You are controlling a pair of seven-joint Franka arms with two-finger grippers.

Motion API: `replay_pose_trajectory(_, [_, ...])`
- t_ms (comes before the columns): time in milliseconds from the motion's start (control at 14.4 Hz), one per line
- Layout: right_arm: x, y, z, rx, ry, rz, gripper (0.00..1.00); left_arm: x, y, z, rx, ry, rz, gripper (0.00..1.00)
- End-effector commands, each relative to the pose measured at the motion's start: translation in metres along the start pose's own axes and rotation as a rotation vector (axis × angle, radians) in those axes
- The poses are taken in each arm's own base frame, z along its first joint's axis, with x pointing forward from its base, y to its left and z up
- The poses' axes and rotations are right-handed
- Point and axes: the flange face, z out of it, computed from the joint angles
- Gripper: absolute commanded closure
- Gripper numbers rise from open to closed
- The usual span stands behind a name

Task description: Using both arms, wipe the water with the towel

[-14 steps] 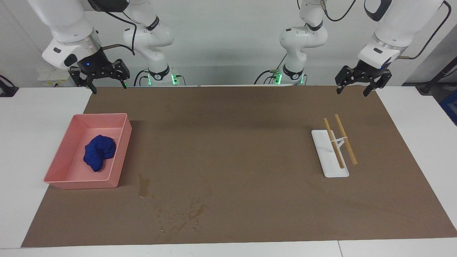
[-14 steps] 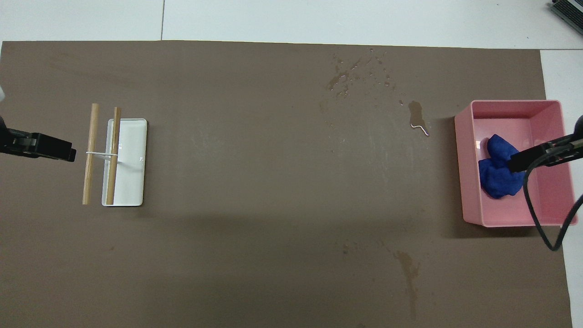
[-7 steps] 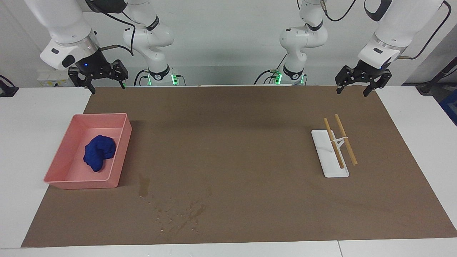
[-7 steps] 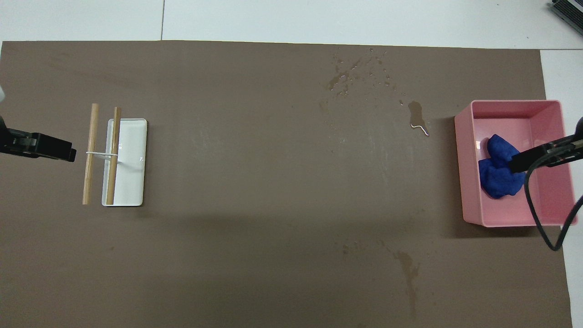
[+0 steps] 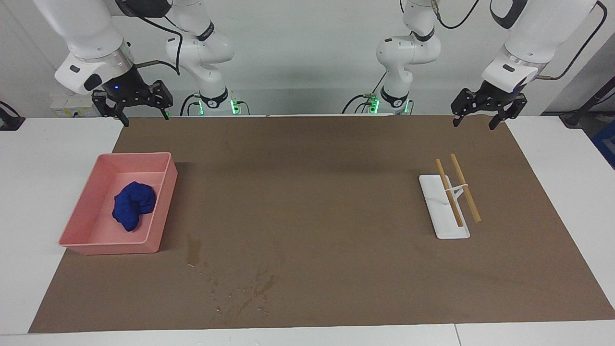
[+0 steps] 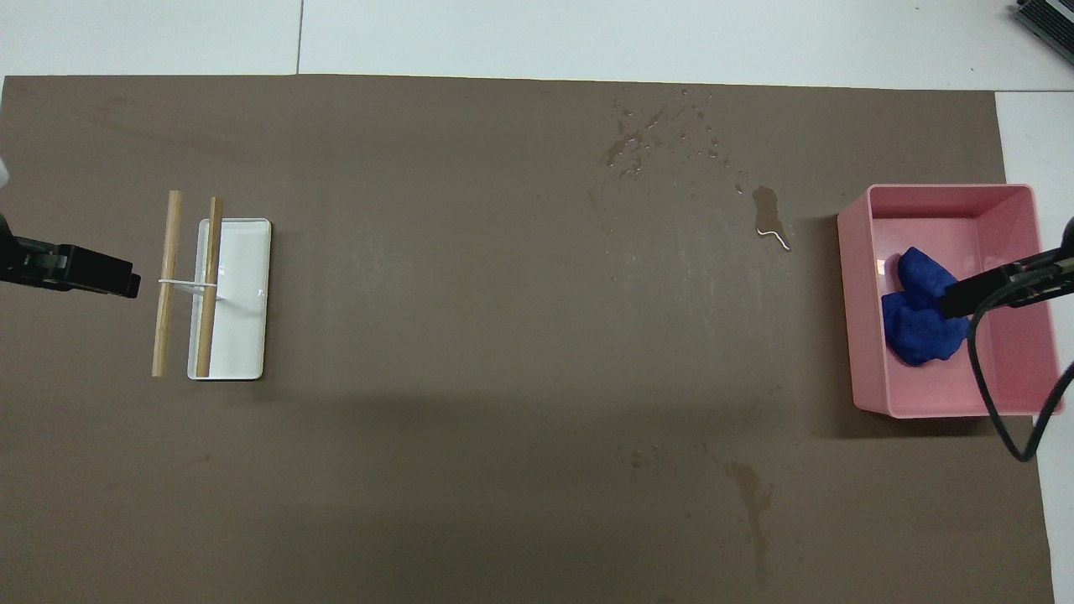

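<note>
We see a white desk (image 5: 43,192) carrying a wide brown mat (image 5: 312,202) that covers most of its top. Two large white jointed arms hang over the robots' edge of the mat, one at each end, and both wait.

A shallow pink rectangular plastic tray (image 5: 163,202) sits at the right arm's end of the mat. Near it, farther from the robots and toward the middle of the desk, we see the water (image 5: 240,286): dark wet blotches and small shiny droplets spread on the mat, with one longer blotch closest to the tray.

At the left arm's end lies a flat white rectangular holder (image 5: 439,211) with two light wooden sticks (image 5: 465,188) held up lengthwise above it side by side.

The small deep-blue soft towel (image 5: 133,205) lies bunched inside the pink tray, apart from the water.

The right tool (image 5: 141,115) hangs over the mat's corner nearest the robots, above the tray's end of the desk, its fingers spread and holding nothing. The left tool (image 5: 473,122) hangs over the other near corner, fingers likewise spread and holding nothing.
</note>
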Motion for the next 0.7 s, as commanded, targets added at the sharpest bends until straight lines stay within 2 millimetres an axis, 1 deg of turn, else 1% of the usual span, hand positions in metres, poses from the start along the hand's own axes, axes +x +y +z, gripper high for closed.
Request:
replay_pose_trajectory(0, [-0.0071,0.0142,-0.0004,0.018,0.020,-0.006,0.00,-0.0010,-0.0006,0.0014,0.021,0.010,0.006,0.00])
replay_pose_trajectory(348, [-0.0054,0.0078,-0.0014,0.016,0.023,-0.020,0.00,-0.0006,-0.0007,0.0022,0.021,0.009,0.006,0.00])
replay_pose_trajectory(487, [-0.0054,0.0086,-0.0015,0.016,0.025,-0.015,0.00,-0.0007,-0.0016,0.0022,0.021,0.009,0.004,0.00])
replay_pose_trajectory(626, [-0.0017,0.0102,-0.0050,0.009,0.062,0.004,0.00,-0.0007,-0.0016,0.0022,0.021,0.009,0.004,0.00])
